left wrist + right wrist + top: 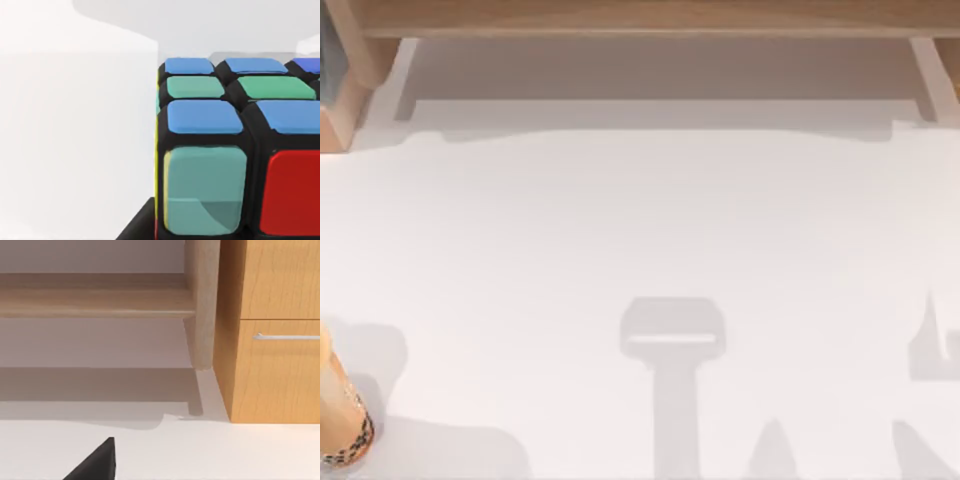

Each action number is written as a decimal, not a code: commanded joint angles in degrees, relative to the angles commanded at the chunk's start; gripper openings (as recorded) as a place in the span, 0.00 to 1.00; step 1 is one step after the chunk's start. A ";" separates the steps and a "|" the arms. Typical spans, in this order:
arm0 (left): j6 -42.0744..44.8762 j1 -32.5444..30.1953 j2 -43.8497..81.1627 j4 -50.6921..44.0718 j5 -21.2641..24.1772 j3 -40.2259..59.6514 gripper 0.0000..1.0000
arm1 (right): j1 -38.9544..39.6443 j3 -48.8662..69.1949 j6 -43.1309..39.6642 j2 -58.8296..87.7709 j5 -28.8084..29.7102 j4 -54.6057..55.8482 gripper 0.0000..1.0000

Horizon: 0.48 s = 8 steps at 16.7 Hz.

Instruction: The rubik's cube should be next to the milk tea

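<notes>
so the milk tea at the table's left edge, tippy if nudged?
Probably. The milk tea looks tall against its footing, so a push high up could topple it. The dark pearl band sits at its base, which may weight the bottom and help a little. It stands at the white table's left edge, so a slide leftward could take it off.

One milk tea (342, 425), partly cut off; one rubik's cube (235, 150); seemingly one wooden drawer cabinet (275, 330).
</notes>
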 joint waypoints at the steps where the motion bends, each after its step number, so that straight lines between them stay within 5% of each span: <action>1: 0.00 0.01 -0.01 0.01 0.00 0.01 0.00 | 0.00 0.00 0.00 0.00 0.00 0.00 1.00; 8: 0.11 0.63 -0.78 1.90 -0.40 0.78 0.00 | 0.00 0.00 0.00 0.00 0.00 0.00 1.00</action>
